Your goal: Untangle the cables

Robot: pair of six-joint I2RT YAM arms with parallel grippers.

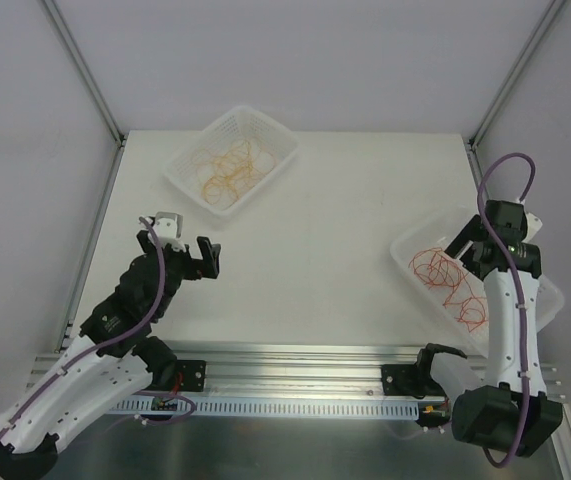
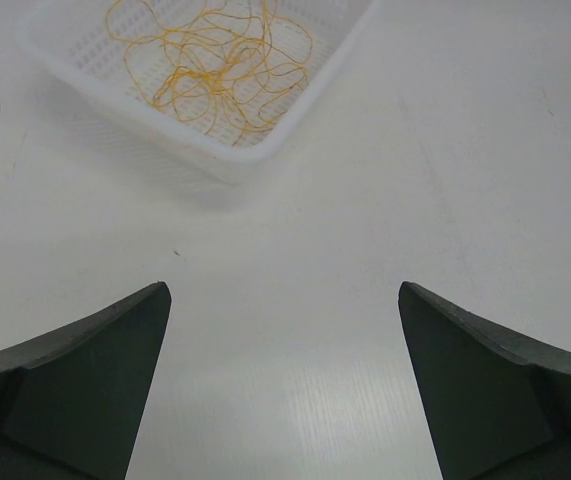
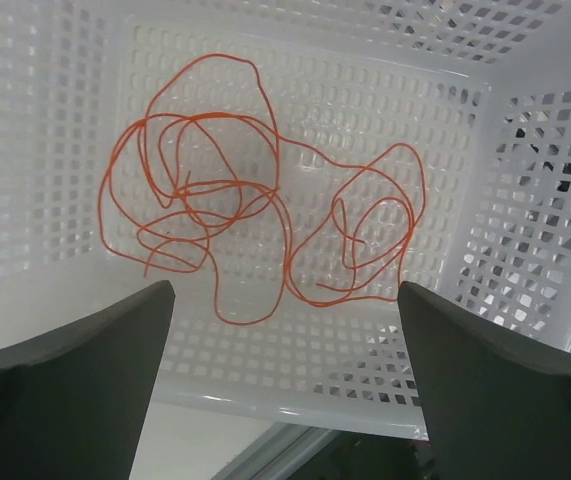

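Thin orange cables (image 1: pixel 230 165) (image 2: pixel 215 65) lie in curly loops in a white mesh basket (image 1: pixel 183 180) (image 2: pixel 215 165) at the far left of the table. Red cables (image 1: pixel 450 285) (image 3: pixel 235 210) lie tangled in a second white basket (image 1: pixel 405 255) (image 3: pixel 525 200) at the right. My left gripper (image 1: pixel 200 262) (image 2: pixel 285 290) stands open over bare table, short of the far basket, holding nothing. My right gripper (image 1: pixel 470 250) (image 3: pixel 285 288) hangs open above the right basket. The red loops lie on the basket floor beyond its fingertips, apart from them.
An aluminium rail (image 1: pixel 295 355) runs along the near table edge, with a black clamp (image 1: pixel 420 370) on it. Metal frame posts (image 1: pixel 85 70) rise at the back corners. White table (image 1: pixel 315 230) lies between the two baskets.
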